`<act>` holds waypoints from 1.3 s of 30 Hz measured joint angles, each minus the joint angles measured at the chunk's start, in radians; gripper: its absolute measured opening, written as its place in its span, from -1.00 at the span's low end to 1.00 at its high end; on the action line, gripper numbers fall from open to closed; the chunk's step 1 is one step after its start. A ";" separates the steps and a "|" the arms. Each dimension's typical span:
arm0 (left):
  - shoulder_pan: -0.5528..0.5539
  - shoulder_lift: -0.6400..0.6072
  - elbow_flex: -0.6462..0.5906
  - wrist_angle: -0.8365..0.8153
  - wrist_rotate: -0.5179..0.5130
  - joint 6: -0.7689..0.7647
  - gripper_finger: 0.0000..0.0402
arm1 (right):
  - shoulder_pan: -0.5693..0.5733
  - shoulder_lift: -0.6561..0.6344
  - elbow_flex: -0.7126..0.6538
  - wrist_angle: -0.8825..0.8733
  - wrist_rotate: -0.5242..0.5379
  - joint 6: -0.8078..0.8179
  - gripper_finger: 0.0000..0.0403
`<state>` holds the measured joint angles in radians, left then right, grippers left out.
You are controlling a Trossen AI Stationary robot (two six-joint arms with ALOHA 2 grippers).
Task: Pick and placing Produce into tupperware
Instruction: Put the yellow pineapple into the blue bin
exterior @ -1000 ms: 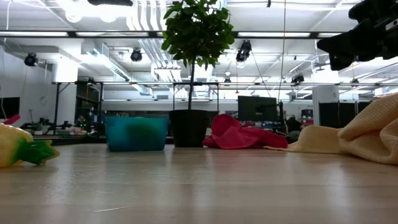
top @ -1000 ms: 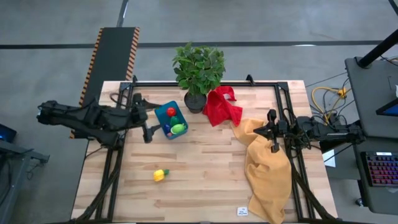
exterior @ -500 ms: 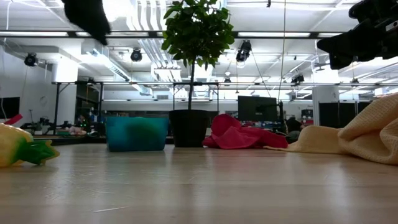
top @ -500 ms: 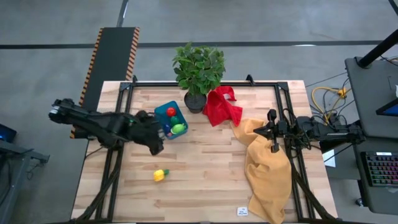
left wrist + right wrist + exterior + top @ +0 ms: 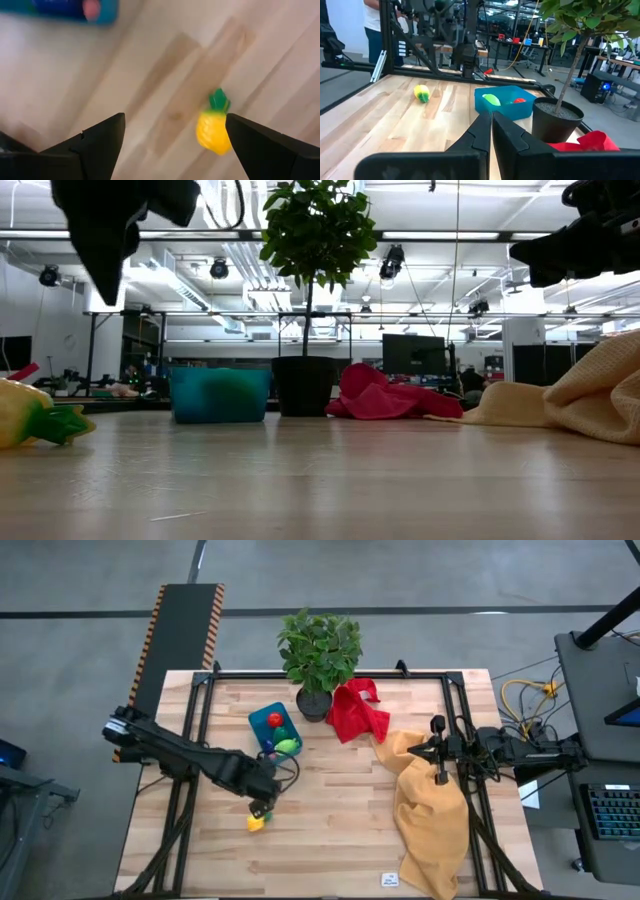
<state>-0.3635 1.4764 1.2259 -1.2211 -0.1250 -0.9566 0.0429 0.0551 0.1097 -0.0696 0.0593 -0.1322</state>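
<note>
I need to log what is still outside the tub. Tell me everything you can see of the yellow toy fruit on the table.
The yellow toy fruit, pineapple-like, has a glossy, plastic-looking body and a green leafy top. It lies on its side on the wooden table, alone, apart from the blue tub. The left gripper hovers above it, fingers open, not touching.

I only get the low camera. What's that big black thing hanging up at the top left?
Observer: That's the left gripper. From above, it hangs right over the yellow toy fruit, with its fingers open wide.
Operator: What's inside the blue tub? I only see its side.
Observer: A red toy and a green toy lie in the blue tub.
Operator: Where's the other arm's claw?
Observer: The right gripper hangs above the tan cloth at the table's right side, with its fingers shut and nothing in them.
</note>
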 joint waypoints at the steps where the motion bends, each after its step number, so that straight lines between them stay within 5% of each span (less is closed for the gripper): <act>1: 0.000 0.012 0.000 0.000 0.024 -0.020 0.64 | 0.000 0.000 0.000 0.000 0.004 0.000 -0.96; 11: -0.037 0.130 0.006 0.010 0.252 -0.171 0.64 | 0.000 0.000 0.000 0.000 0.066 -0.003 -0.96; 39: -0.104 0.359 0.021 0.088 0.297 -0.110 0.64 | 0.000 0.000 0.000 -0.001 0.081 -0.007 -0.96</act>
<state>-0.4671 1.8355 1.2472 -1.1331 0.1715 -1.0664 0.0425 0.0551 0.1097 -0.0711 0.1406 -0.1390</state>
